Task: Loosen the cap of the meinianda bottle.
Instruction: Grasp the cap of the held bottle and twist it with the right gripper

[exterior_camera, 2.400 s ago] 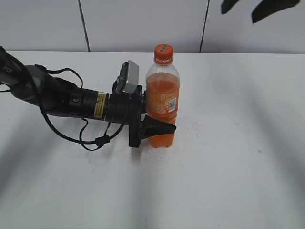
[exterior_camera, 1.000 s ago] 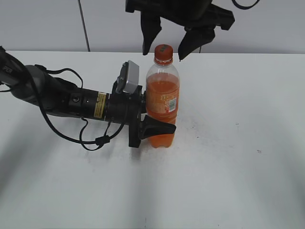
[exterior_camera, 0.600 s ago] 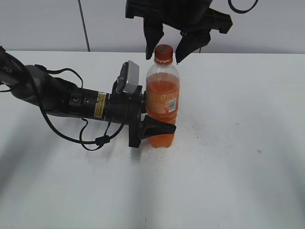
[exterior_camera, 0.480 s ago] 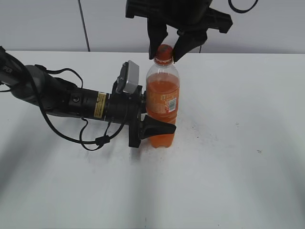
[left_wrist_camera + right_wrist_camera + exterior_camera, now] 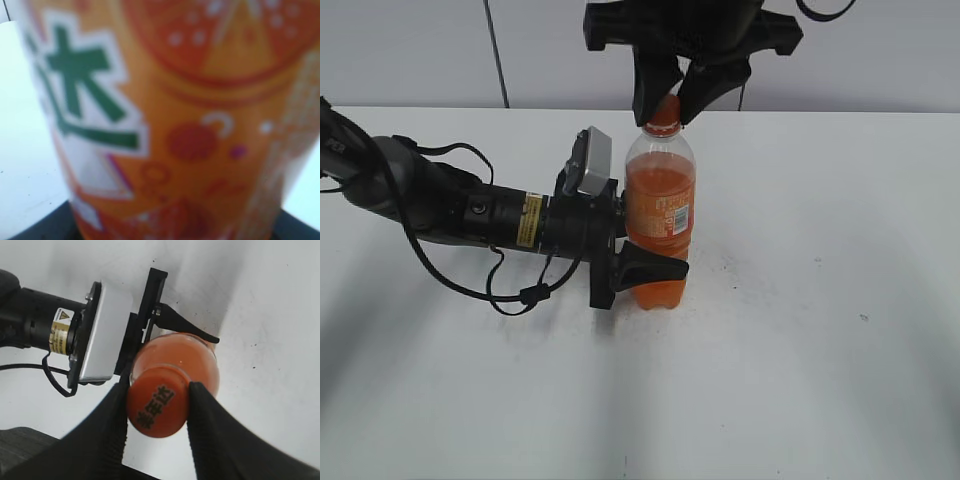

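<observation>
Exterior: meinianda bottle [image 5: 660,215] upright on white worktop [image 5: 800,330], left gripper [image 5: 645,270] jaws pinching its lower body; right gripper [image 5: 665,100] jaws pinching cap [image 5: 663,115]; left wrist: only blurred label; right wrist: jaws flank cap [image 5: 157,402]; risk: weak pinch, jaws slip round cap

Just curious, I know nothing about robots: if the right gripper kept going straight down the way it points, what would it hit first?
Probably the cap: the right gripper already straddles it, fingers pressed against its sides, on the meinianda bottle.
</observation>
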### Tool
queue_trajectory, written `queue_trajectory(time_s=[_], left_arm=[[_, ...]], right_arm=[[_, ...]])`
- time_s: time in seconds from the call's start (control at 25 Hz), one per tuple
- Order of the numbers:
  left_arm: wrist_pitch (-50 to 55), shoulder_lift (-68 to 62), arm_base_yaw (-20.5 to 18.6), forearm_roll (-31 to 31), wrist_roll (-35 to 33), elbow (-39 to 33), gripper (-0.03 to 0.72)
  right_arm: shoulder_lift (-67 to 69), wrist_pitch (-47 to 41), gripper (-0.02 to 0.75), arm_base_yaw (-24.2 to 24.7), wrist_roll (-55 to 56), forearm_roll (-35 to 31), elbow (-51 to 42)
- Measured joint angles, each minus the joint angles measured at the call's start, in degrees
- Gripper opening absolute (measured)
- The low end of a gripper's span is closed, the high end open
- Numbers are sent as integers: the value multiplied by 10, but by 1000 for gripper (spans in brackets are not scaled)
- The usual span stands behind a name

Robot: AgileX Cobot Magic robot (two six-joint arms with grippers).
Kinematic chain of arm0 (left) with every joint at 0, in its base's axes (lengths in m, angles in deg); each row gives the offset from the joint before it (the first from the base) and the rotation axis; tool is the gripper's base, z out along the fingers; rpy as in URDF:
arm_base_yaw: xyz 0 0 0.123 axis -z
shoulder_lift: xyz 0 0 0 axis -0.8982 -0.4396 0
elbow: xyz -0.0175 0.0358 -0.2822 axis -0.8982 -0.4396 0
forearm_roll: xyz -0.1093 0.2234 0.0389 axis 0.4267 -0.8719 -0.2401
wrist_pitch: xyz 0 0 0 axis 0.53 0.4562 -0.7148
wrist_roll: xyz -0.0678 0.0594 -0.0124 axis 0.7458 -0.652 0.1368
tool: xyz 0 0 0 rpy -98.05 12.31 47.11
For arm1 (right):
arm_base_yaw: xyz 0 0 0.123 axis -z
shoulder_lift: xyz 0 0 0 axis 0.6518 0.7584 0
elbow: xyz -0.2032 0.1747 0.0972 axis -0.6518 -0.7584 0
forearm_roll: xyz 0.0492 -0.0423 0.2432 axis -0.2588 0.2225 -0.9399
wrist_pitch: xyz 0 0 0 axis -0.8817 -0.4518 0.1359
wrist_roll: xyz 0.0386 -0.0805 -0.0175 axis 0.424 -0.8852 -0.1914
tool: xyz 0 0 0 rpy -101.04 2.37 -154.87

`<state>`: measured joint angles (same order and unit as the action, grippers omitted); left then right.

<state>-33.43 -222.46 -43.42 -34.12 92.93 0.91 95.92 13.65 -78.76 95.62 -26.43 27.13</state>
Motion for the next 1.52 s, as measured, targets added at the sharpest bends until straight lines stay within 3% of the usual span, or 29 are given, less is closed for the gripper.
queue_trajectory(time_s=[0.8,1.24,1.52], left_arm=[[-1,0,-1,-6,0,0,394],[-8,0,-1,-16,0,0,394],[-10,0,-2,-20,0,0,394]], right_arm=[[0,-4,275,0,-507,-2,3],[0,-8,274,0,-698,-5,3],[-1,-9,274,0,-765,-6,3]])
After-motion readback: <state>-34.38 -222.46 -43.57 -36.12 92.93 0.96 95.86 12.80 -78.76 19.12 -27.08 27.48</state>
